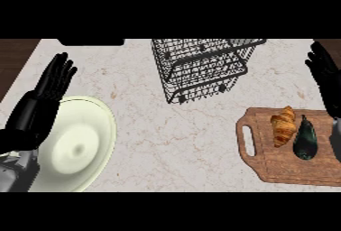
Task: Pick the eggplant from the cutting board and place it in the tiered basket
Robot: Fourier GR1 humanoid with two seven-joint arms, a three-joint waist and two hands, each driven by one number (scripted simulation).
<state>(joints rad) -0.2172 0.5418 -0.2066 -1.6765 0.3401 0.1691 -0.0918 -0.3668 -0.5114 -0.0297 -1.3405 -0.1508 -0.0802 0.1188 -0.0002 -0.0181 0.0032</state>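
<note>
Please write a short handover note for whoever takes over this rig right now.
Left hand: open, resting over the plate at the left.
Right hand: open, at the right edge above the cutting board, holding nothing.
Eggplant: on the cutting board, beside a croissant.
Tiered basket: at the counter's far middle, nothing seen in it.
Done: nothing yet.
Left: grasp the eggplant, carry it over, place it in the basket.

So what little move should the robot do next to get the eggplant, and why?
Probably lower the right hand toward the dark, glossy eggplant. That hand is open at the view's right edge, above the brown wooden cutting board, and nothing is held yet. The eggplant lies beside a golden croissant, so it should come in from the eggplant's right side to avoid nudging it.
</note>
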